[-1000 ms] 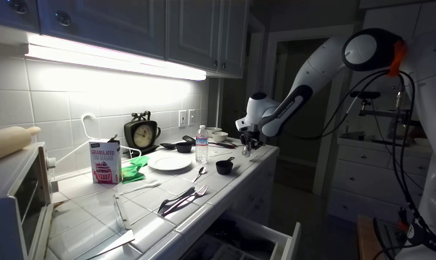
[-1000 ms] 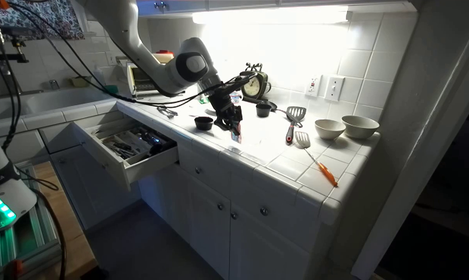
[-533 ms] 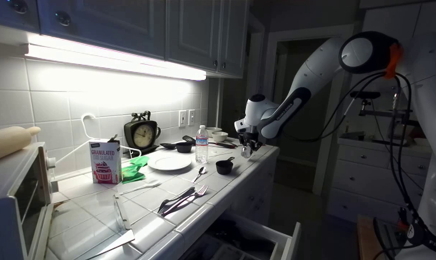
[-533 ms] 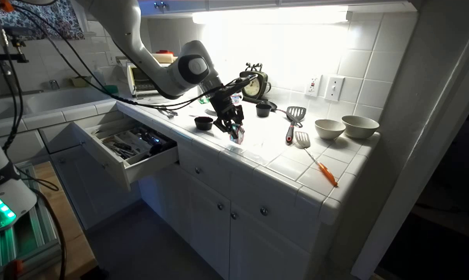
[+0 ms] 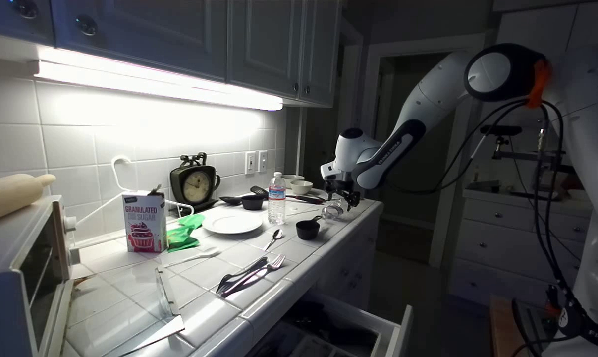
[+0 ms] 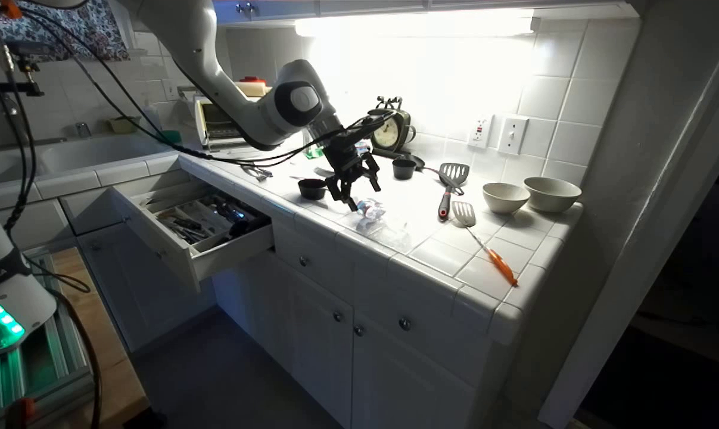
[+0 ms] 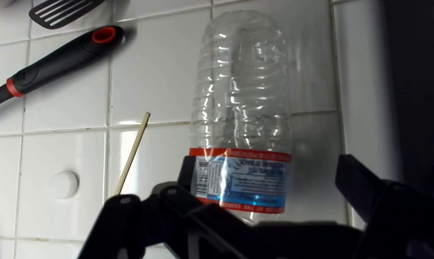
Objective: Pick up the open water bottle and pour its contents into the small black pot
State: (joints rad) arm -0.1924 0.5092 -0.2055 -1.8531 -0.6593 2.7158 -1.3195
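Note:
A clear water bottle (image 7: 242, 90) with a red-and-blue label lies on its side on the tiled counter, its neck end hidden by my gripper. Seen from the wrist, my gripper (image 7: 269, 176) is open around the label: one finger (image 7: 188, 172) is close beside it, the other stands well apart. In both exterior views the jaws are spread just above the bottle (image 6: 372, 210). A second bottle (image 5: 277, 203), upright with a white cap, stands by the plate. A small black pot (image 5: 307, 229) with a short handle sits near the counter's front; a similar black cup (image 5: 252, 202) is farther back.
An open drawer (image 6: 195, 220) juts out below the front edge. Spatulas and two bowls (image 6: 506, 198) occupy the far end. Around the white plate (image 5: 232, 222) are a spoon, forks and a sugar box (image 5: 145, 223). A white cap (image 7: 64, 184) and thin stick (image 7: 133, 153) lie near the bottle.
The jaws have spread and let go of the bottle. It has tipped from a slant in the grip to lying on the counter. The arm itself has barely shifted.

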